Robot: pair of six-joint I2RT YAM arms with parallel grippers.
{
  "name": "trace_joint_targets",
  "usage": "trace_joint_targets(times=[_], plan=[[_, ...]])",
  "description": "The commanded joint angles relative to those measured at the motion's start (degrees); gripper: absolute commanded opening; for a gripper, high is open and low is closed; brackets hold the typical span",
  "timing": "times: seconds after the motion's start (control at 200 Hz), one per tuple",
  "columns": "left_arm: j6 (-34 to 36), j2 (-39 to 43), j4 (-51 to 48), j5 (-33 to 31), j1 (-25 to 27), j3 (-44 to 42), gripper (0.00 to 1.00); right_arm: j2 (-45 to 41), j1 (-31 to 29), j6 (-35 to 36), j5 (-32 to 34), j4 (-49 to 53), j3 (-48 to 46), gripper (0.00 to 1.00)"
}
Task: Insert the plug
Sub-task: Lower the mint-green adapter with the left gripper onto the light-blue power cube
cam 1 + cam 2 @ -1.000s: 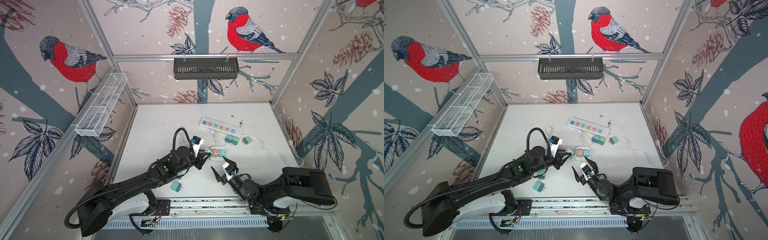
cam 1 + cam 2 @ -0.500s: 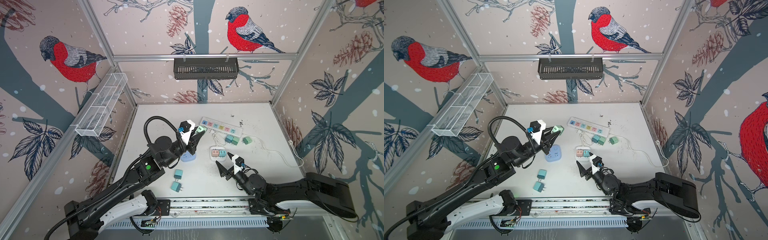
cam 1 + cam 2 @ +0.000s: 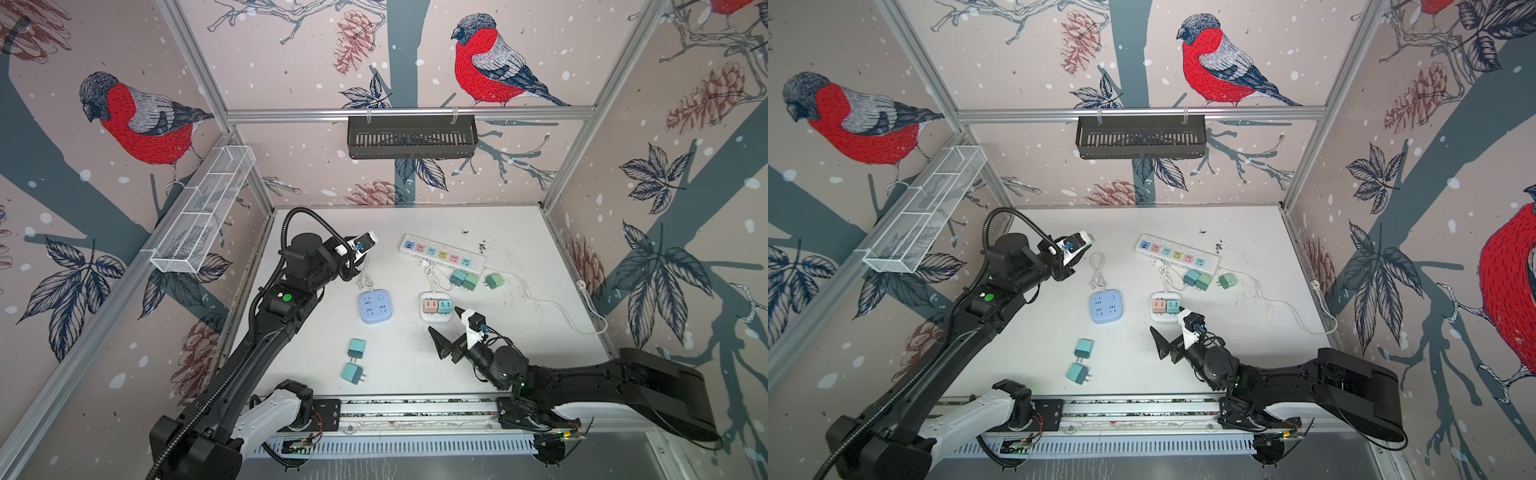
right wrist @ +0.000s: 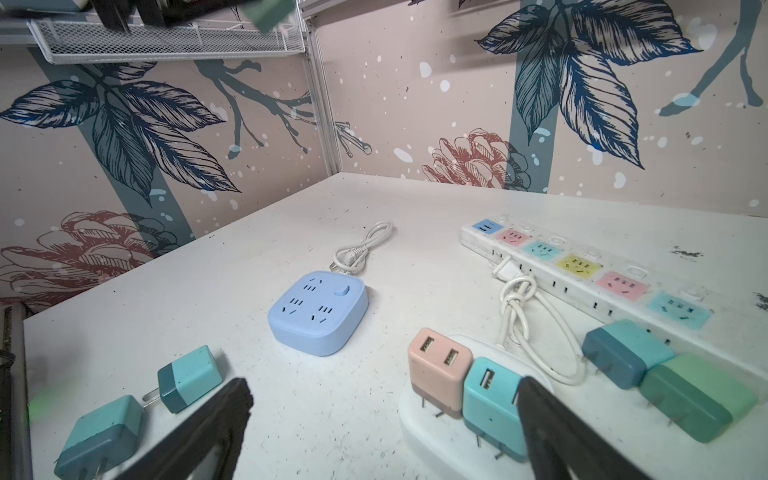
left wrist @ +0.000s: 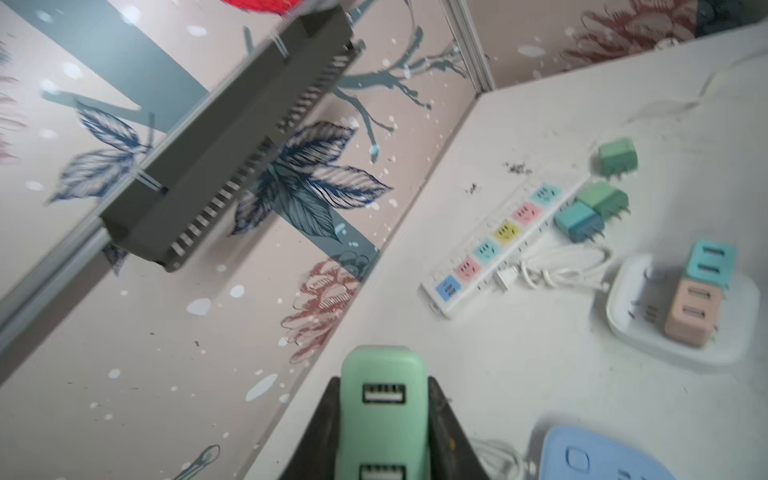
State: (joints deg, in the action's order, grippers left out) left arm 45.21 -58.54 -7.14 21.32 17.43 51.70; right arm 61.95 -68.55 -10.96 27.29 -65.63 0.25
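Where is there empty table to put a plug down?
Bare table lies behind the power strip, up to the back wall, and in the far right corner past the white cable. A smaller patch sits between the blue socket box and the two teal plugs. It is crowded around the white socket block and the loose plugs beside the strip.

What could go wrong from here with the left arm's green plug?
1. The green plug hides its prongs in the left gripper, so alignment with any socket is unverified.
2. The blue socket lies unbraced, and the open right gripper is elsewhere, so pressing may slide it.
3. Its finger near the teal charger could knock it.
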Motion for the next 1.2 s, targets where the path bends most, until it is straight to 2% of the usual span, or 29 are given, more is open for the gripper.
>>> trace_joint_targets(times=[0.0, 0.105, 0.24, 0.385, 0.515, 0.625, 0.705, 0.836, 1.191], plan=[[11.7, -0.7, -3.6, 10.8, -3.5, -3.2, 0.00, -2.4, 0.1, -0.7, 2.9, 1.8, -2.5, 1.00], [13.0, 0.2, 2.3, 10.9, -3.9, -9.7, 0.00, -6.6, 0.1, -3.3, 7.7, 4.6, -3.8, 1.00], [13.8, 0.5, 6.4, 18.7, -3.9, -15.7, 0.00, -14.3, 0.6, -2.2, 9.0, 6.9, -6.6, 1.00], [13.6, -3.1, 1.4, 20.5, -3.9, -12.9, 0.00, -26.0, 2.2, -1.8, 9.0, 11.6, -9.7, 1.00], [12.2, -4.1, 2.6, 22.9, -3.4, -14.1, 0.00, -39.3, 4.6, -2.5, 6.8, 18.3, -12.5, 1.00], [11.9, -6.3, -0.1, 20.1, -1.7, -13.4, 0.00, -49.0, 7.5, -4.0, 4.1, 29.3, -11.8, 1.00], [11.9, -8.1, -2.2, 18.5, -0.3, -12.7, 0.00, -53.0, 9.2, -5.0, 3.3, 34.0, -11.5, 1.00], [10.7, -10.0, -3.9, 18.8, 0.3, -11.5, 0.00, -52.0, 12.3, -5.4, -0.3, 33.7, -11.5, 1.00], [8.5, -13.1, -4.4, 15.3, 2.7, -11.3, 0.00, -34.2, 15.4, -7.5, -2.0, 26.3, -8.4, 1.00]])
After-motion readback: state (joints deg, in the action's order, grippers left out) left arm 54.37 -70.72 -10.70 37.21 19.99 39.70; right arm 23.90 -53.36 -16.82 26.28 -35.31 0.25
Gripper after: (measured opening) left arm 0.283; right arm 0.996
